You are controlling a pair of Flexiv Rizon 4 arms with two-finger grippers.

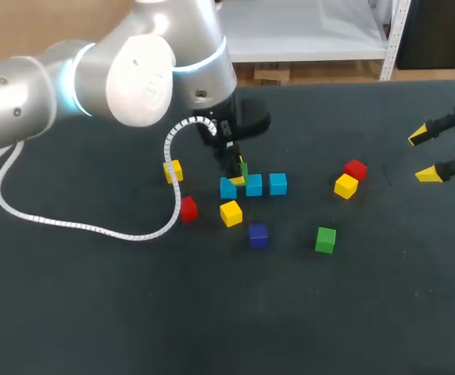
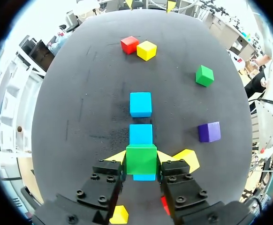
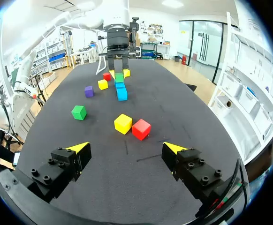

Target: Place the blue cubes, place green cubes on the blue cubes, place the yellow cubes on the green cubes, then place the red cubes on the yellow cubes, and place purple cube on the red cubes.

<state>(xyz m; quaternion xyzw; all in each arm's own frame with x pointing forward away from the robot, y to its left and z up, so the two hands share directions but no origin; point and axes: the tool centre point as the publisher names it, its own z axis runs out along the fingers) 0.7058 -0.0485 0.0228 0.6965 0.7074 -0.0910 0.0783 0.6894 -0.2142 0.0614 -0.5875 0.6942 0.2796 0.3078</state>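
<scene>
The green cube [image 2: 141, 160] was pinched by the left pincer [image 2: 141, 156] over the gap between the end blue cube [image 2: 144, 177] of the row and the middle one, evidently for stacking. The right pincer [image 3: 126, 148] was held spread, well apart, presumably to avoid obstruction.

Head view's kinda useless for the grasp: the left arm [image 1: 141, 74] sits right over the left gripper [image 1: 240, 173], so the green cube [image 1: 244, 166] in it shows only as a sliver, and the white cable [image 1: 168, 147] cuts across a red cube [image 1: 189, 209] and a yellow cube [image 1: 173, 171]. From the left wrist, the end blue cube [image 2: 143, 177] behind the green one is just a thin strip, and that red cube is mostly behind a finger. The right gripper [image 1: 423, 154] has its body chopped off by the head view's edge.
</scene>
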